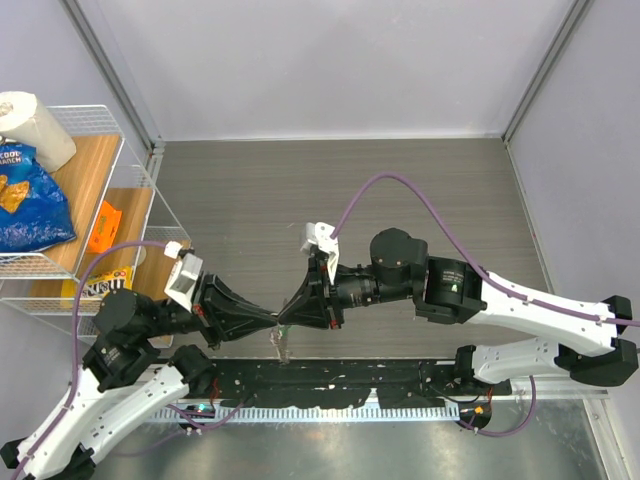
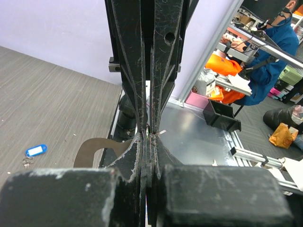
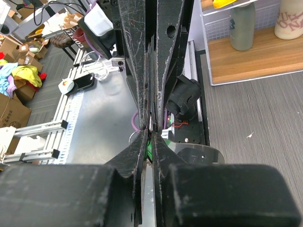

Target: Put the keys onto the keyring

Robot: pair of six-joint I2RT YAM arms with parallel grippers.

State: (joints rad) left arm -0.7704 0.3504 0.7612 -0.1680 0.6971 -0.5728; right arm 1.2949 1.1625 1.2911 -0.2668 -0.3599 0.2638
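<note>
My two grippers meet tip to tip above the table's near edge. The left gripper (image 1: 272, 322) (image 2: 147, 136) is shut on the keyring; a bit of thin silver ring wire (image 2: 161, 132) pokes out at its tips. The grey-beige strap (image 2: 92, 150) (image 1: 281, 346) hangs below. The right gripper (image 1: 292, 318) (image 3: 152, 136) is shut on the green key (image 3: 150, 149), which shows as a green sliver between its jaws, with the silver ring (image 3: 134, 137) right at the tips. The blue key (image 2: 36, 150) lies on the table, away from both grippers.
A white wire shelf (image 1: 140, 190) stands at the left with a blue chip bag (image 1: 28, 198), a paper roll (image 1: 35, 125) and an orange pack (image 1: 104, 228). A black mounting rail (image 1: 330, 378) runs along the near edge below the grippers.
</note>
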